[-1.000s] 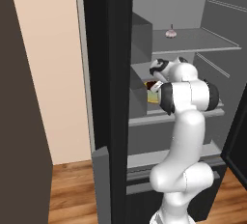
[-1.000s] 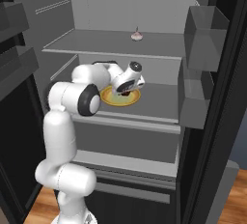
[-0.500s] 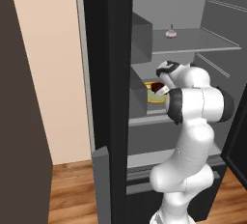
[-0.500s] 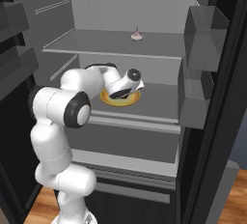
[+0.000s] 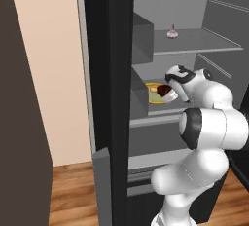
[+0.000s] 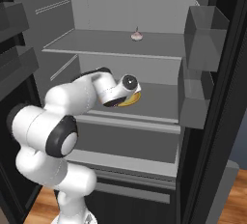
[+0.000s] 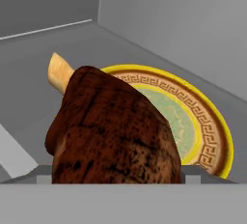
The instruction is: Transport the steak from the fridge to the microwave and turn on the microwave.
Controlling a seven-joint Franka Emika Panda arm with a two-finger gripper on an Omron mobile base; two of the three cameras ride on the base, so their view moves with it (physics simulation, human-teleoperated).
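The fridge [image 5: 112, 74] stands open with my arm reaching onto its middle shelf. There the steak [image 7: 116, 131], a dark reddish-brown lump, is held in my gripper over a yellow-rimmed plate [image 7: 212, 121], looming very close in the hand view with a tan piece [image 7: 60, 71] sticking out behind it. In the left base view my gripper [image 5: 168, 87] is closed on the steak [image 5: 162, 93]; its fingertips are hidden by the meat. From the right base view the hand covers most of the plate [image 6: 132, 100]. The microwave is out of view.
A small pinkish item [image 6: 136, 35] sits on the upper shelf [image 6: 116, 49]. Grey door bins [image 6: 205, 35] jut out on the right. The black door edge [image 5: 104, 161] stands close on the left, beside a beige wall [image 5: 48, 74].
The hand has drawn back with the steak, while the elbow has swung out toward the cameras. The jaws have stayed closed on the steak.
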